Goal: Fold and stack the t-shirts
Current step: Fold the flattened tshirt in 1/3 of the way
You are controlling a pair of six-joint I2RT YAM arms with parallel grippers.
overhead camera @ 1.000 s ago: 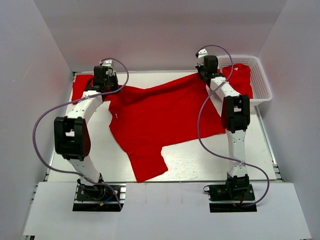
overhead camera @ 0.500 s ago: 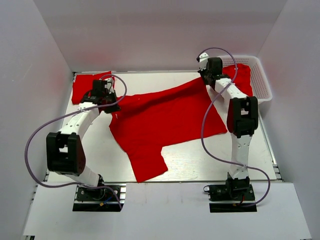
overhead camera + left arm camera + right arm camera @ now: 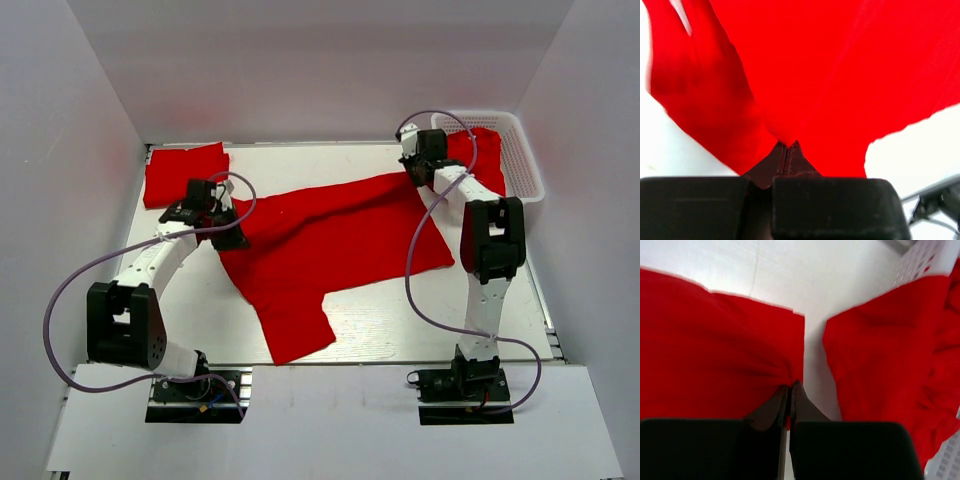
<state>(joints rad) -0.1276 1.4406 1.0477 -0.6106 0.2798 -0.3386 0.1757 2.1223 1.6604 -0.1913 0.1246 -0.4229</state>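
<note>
**Ops2:** Pincer status?

**Ops1:** On my feed the left pincer is closed. Its fingertips are pressed together with a pinch of red cloth bunched between them. That's the spread t-shirt, gripped at its left side.

**Ops2:** Right one?

**Ops1:** Same. The right pincer is clamped on that shirt's far right corner, and the fabric puckers into the tips. Both arms hold the one garment.

**Ops2:** Where does the shirt sit?

**Ops1:** Mid worktop, mostly flat. Its far edge runs from one pincer to the other, slanting up toward the right. One sleeve points at the near edge, between the two arm bases. I can't tell from overhead whether the gripped edge is off the surface.

**Ops2:** Other shirts?

**Ops1:** A folded t-shirt lies in the far left corner, near the left pincer but apart from the spread one. A third t-shirt is crumpled in the white mesh basket at the far right and hangs over its near-left rim. On the right wrist cam it sits just beside the gripped corner, with a strip of bare worktop between them, so they don't touch.

**Ops2:** Arm poses?

**Ops1:** The left arm is bent, elbow low near its base. The right arm reaches far, almost straight up the view.
</note>
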